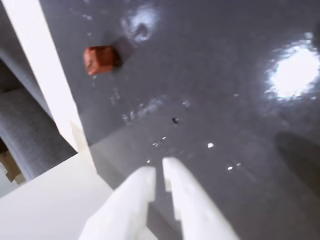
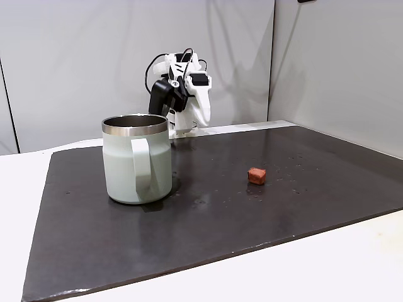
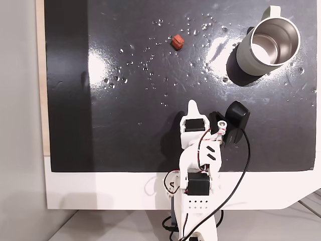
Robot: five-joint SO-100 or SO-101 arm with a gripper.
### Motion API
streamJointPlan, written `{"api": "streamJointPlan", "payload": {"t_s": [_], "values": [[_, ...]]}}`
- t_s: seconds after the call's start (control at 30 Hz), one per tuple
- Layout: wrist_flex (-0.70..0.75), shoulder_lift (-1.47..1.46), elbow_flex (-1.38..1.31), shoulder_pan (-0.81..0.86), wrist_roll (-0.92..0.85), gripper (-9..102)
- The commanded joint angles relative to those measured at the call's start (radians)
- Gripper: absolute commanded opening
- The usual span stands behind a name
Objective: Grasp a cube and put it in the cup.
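Observation:
The small brick-red cube (image 1: 101, 59) lies alone on the dark mat, up and to the left of my gripper (image 1: 159, 167) in the wrist view. The two white fingers sit almost together with nothing between them. In the fixed view from above, the gripper (image 3: 193, 104) points up the mat from the folded arm, with the cube (image 3: 177, 41) well ahead of it and slightly left. The pale mint cup (image 3: 244, 56) stands upright at the top right, its silvery inside showing nothing. From the side, the cup (image 2: 119, 170) is left of the cube (image 2: 256, 175), handle facing the camera.
A glossy dark mat (image 3: 125, 125) covers most of the white table (image 3: 100, 191), with bright glare patches and small specks on it. The arm's base and cables (image 3: 200, 201) sit at the mat's near edge. Pale wall panels (image 2: 327, 63) close the back.

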Motion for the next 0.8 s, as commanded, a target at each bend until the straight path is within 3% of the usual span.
{"api": "streamJointPlan", "payload": {"t_s": [0.0, 0.57, 0.77], "values": [[0.023, -0.005, -0.143, -0.011, -0.035, 0], [0.035, -0.701, -0.746, 0.014, -0.081, 0], [0.117, -0.973, -1.003, 0.014, -0.083, 0]]}}
